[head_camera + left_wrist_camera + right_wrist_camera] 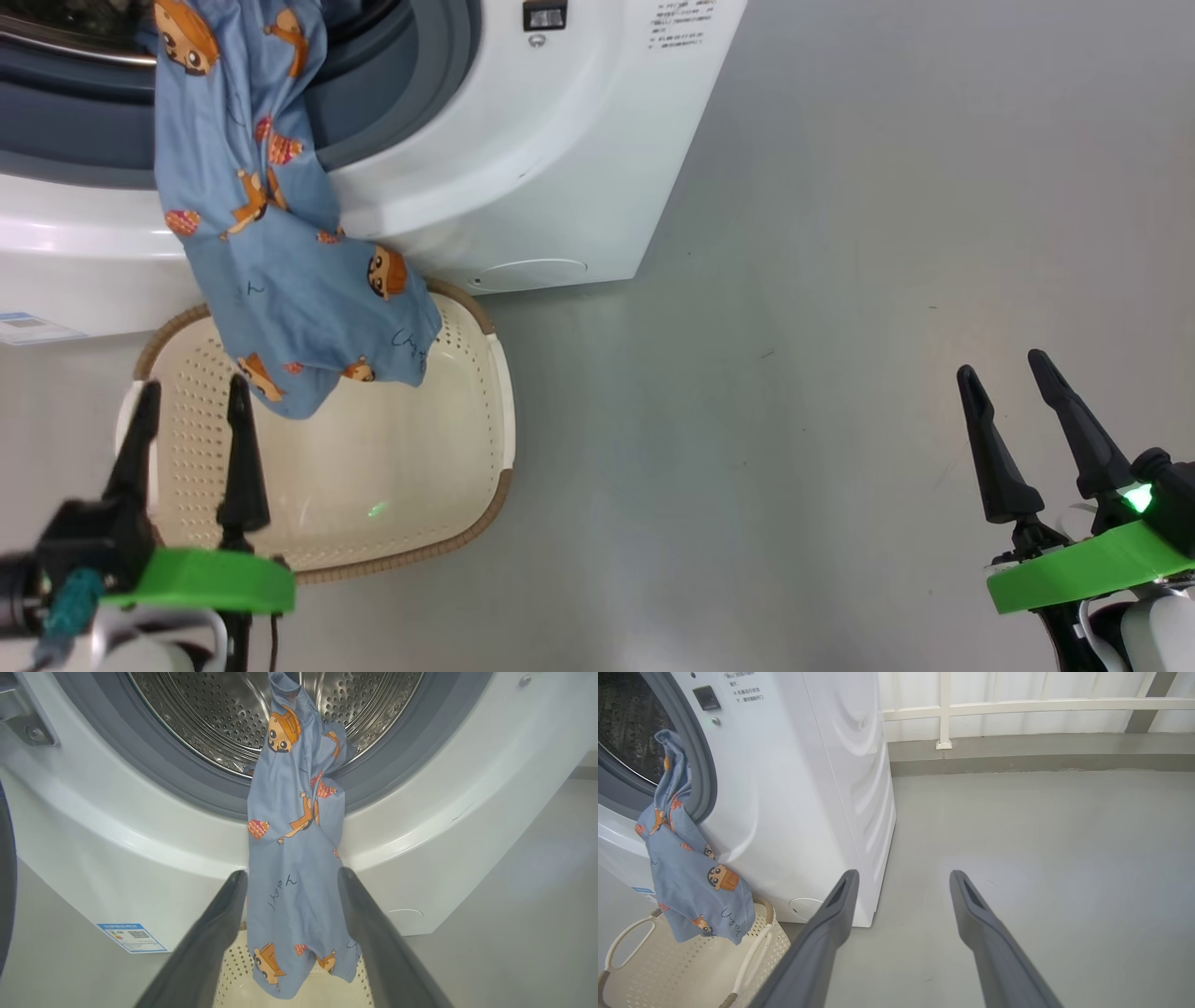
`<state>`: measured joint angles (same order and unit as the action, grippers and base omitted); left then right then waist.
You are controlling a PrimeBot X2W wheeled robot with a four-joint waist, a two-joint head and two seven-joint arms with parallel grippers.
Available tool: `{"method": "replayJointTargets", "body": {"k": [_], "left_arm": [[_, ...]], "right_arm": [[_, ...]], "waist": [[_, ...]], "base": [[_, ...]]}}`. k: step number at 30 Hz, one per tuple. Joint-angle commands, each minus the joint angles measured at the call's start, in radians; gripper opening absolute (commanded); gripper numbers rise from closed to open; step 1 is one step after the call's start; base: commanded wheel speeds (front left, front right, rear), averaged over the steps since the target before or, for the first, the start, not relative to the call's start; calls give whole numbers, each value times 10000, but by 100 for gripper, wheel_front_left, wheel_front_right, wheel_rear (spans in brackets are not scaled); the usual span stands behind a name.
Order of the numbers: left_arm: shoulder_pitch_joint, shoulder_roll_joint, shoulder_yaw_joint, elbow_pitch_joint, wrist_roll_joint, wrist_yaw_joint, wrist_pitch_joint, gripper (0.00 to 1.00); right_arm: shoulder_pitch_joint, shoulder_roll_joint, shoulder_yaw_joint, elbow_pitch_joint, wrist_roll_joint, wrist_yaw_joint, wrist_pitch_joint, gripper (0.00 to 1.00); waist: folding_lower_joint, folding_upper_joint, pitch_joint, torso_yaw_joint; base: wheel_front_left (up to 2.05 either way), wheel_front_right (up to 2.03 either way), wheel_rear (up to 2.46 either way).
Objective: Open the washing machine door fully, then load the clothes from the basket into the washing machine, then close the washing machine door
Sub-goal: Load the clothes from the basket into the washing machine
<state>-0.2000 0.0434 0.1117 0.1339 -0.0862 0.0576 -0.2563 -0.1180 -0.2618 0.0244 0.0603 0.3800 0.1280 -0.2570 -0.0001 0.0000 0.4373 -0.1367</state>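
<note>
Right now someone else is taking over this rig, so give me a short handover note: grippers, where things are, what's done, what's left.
Left gripper: open, empty, above the basket.
Right gripper: open, empty, over the floor to the right of the washing machine.
Clothes: one blue garment hangs out of the drum and down the front, its lower end dangling into the basket.
Done: door open, garment partly in.
Left: push the garment fully inside, then close the door.
</note>
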Motion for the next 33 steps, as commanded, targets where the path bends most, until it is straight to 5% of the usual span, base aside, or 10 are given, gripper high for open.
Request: {"method": "replayJointTargets", "body": {"k": [1,14,33], "left_arm": [[418,89,213,-547,-105,151,-55,100],[754,70,-266,-613,-614,441,-55,100],[-1939,69,-82,3141,-744,-172,-55,100]], "right_arm": [[235,-233,178,-215,-31,27,-48,100],[179,-250,177,-206,-24,27,-48,100],[-465,-175,359,-332,-2,27,-48,100]], "waist": [[1,0,-11,-14],[1,0,18,-85],[1,0,893,-54]], "base": [[0,0,0],[0,0,0],[0,0,0]]}}
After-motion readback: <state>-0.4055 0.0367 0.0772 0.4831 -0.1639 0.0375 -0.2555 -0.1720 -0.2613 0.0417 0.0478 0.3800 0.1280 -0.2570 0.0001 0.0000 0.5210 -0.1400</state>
